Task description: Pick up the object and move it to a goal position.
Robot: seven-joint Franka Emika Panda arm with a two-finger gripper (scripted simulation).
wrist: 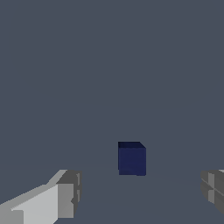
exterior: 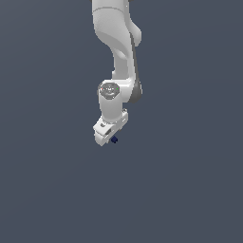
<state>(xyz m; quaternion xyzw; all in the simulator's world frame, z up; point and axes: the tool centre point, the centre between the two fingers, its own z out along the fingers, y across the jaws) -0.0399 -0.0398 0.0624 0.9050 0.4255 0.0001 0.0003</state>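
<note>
Fingertips (wrist: pixel 65 199) are seen closest in the wrist view, one grey pad at each lower corner, spread wide with nothing gripped. Between them, a little further off, the cube (wrist: pixel 131 158) is seen on the plain grey floor (wrist: pixel 109 65), untouched by either pad, its top face and one side face visible. None of that gap is shown in the exterior view: there the gripper (exterior: pixel 108 134) is seen only as a white block at the arm's (exterior: pixel 116 52) lower end, tilted, and the cube (exterior: pixel 114 139) is reduced to a dark blue speck just beside its lower edge, towards the exterior view's right. Whether speck and gripper touch cannot be told from there.
</note>
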